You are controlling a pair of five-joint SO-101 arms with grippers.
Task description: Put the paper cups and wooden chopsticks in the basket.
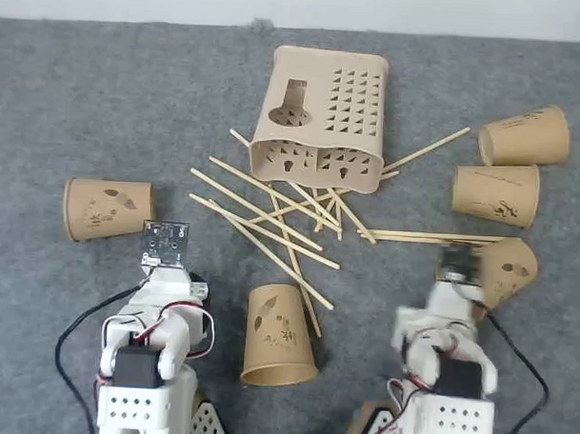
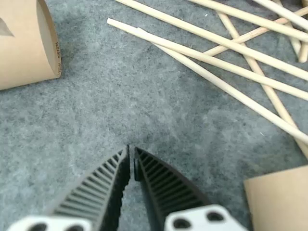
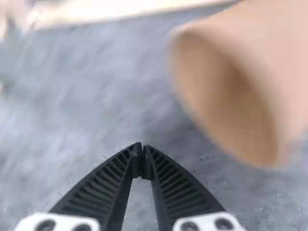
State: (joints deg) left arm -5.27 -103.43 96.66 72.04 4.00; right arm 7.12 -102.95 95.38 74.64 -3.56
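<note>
My left claw (image 2: 131, 153) is closed on nothing, low over the grey mat (image 2: 120, 106). Ahead of it and to its left lies a paper cup (image 2: 24, 43) on its side. If I go in with the jaws closed, I expect it to roll away. Ahead and to the right the wooden chopsticks (image 2: 207, 57) lie crossed, so lifting one may drag the others. Beyond them the basket (image 1: 320, 118) lies tipped on its side, and anything I push in could slide back out. My right claw (image 3: 142, 150) is also closed and empty. The nearest cup (image 3: 240, 86) is just ahead to its right with its mouth facing me, and a hard pinch could crush the rim.
</note>
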